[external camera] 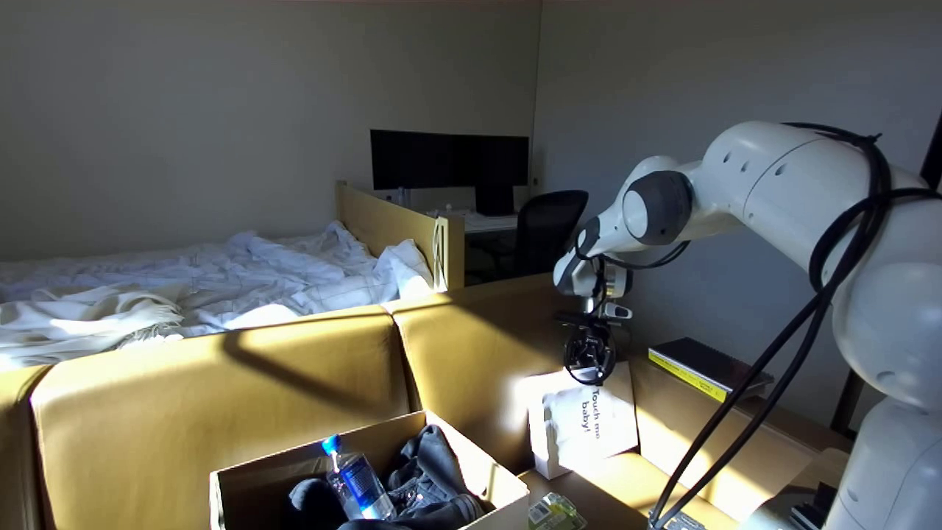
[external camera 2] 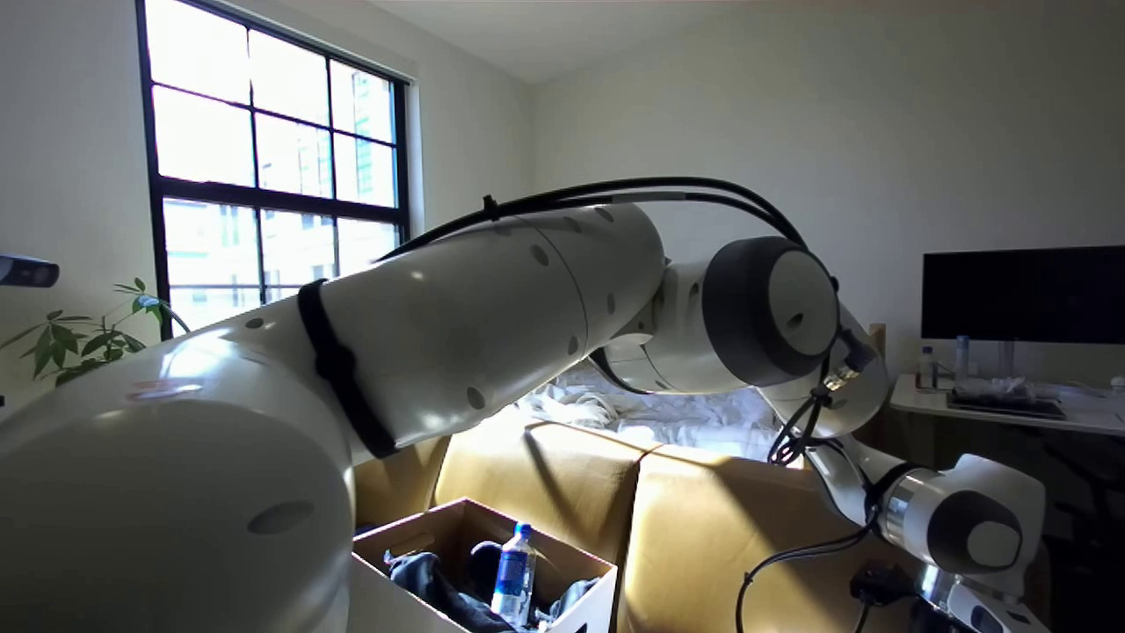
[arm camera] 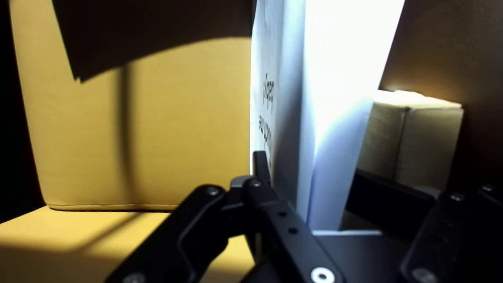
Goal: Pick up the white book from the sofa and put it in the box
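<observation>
White book (external camera: pixel 589 423): stood on edge on the sofa (external camera: pixel 213 419)!
Gripper (arm camera: pixel 311 169): you had fingers either side of the book; whether they pinched it, I couldn't tell.
Box (external camera: pixel 482 471): held a tilted bottle (external camera: pixel 360 482).

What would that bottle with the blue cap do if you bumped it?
The bottle might tip, since it's tall, narrow and leaning. It's round, so it could try to roll, but the lumpy dark cloth beside it would probably stop it. It may be slippery to pick up, too: its sides look smooth and shiny.
</observation>
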You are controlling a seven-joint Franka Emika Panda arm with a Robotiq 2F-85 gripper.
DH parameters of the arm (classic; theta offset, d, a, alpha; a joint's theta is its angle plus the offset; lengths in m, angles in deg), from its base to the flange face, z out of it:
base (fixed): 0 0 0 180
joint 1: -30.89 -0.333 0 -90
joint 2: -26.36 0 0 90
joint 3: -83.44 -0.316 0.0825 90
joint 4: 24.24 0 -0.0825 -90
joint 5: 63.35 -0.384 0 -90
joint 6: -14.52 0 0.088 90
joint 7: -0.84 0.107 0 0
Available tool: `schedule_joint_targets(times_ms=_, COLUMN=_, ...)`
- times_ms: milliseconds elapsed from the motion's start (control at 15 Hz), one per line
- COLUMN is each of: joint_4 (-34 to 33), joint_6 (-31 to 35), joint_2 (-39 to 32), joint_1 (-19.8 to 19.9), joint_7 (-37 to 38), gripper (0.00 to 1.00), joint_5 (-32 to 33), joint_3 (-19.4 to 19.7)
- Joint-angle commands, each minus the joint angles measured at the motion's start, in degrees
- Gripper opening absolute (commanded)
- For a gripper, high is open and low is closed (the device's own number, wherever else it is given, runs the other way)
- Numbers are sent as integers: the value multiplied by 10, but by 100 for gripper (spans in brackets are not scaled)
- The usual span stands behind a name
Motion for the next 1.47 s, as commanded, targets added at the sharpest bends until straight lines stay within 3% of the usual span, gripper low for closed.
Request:
schedule_joint_targets(times_ms=0, joint_4=-35, joint_6=-11, joint_2=-32, joint_1=-5, joint_7=25, gripper=21, joint_5=14, joint_3=3)
schedule_joint_targets(times_ms=200, joint_4=-49, joint_6=-19, joint_2=-39, joint_1=-3, joint_7=26, gripper=4, joint_5=14, joint_3=2)
schedule_joint_targets(times_ms=667, joint_4=-43, joint_6=-58, joint_2=-25, joint_1=0, joint_7=29, gripper=1, joint_5=28, joint_3=6)
schedule_joint_targets(times_ms=1000, joint_4=72, joint_6=-122, joint_2=78, joint_1=-21, joint_7=-19, gripper=0, joint_5=60, joint_3=34)
schedule_joint_targets(times_ms=1400, joint_4=219, joint_6=-106, joint_2=221, joint_1=-77, joint_7=-28, gripper=1, joint_5=134, joint_3=61)
